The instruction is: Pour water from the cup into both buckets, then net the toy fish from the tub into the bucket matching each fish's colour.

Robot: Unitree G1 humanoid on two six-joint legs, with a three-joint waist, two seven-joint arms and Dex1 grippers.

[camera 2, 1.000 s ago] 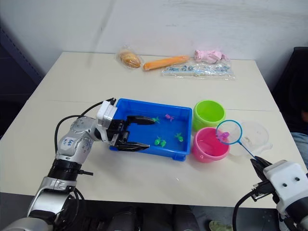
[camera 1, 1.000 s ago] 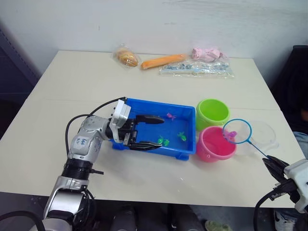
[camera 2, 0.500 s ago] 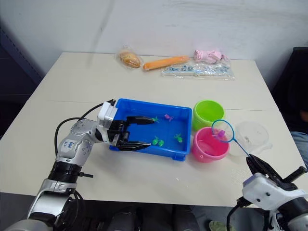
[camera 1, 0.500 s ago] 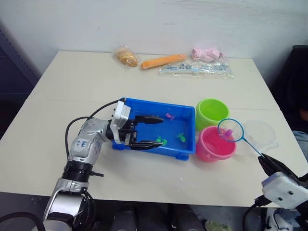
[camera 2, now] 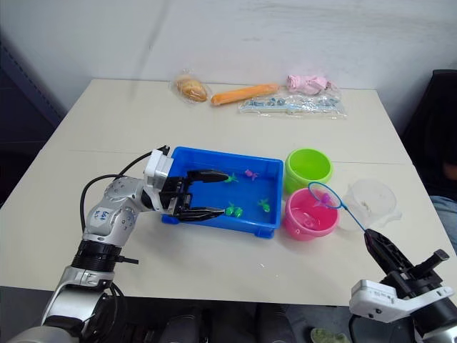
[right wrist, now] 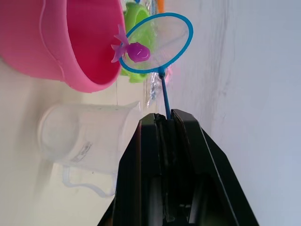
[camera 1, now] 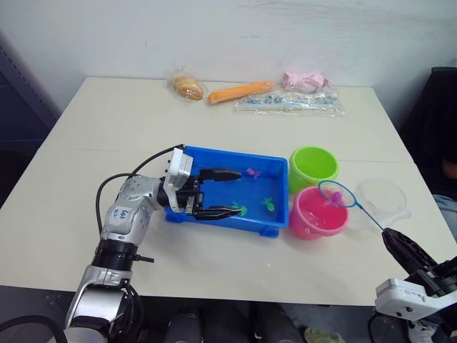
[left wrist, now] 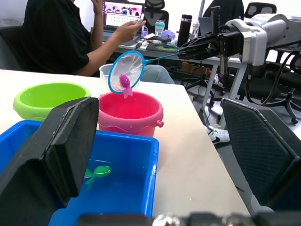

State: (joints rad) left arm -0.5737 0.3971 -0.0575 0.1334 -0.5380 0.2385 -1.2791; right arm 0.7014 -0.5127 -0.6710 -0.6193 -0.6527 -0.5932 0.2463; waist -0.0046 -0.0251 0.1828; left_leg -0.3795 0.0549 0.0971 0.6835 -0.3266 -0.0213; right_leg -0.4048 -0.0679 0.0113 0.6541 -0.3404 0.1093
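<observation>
My right gripper (right wrist: 164, 123) has its jaws clamped on the net (camera 2: 325, 195) handle, holding a pink fish (right wrist: 136, 51) over the pink bucket (camera 2: 308, 220). My left gripper (camera 1: 218, 193) has its jaws spread over the tub (camera 1: 278, 175).

Tub (camera 1: 214, 158) left of two buckets (camera 1: 314, 166), cup (camera 1: 382, 196) right of them, net (camera 1: 337, 194) over the nearer bucket (camera 1: 318, 214).

We see even, bright room light with soft shadows on the bench (camera 1: 228, 136). The head views are sharp, slightly dim at the corners. In the left wrist view, the near fingers (left wrist: 56, 150) are fairly sharp and the background is fairly clear.
</observation>
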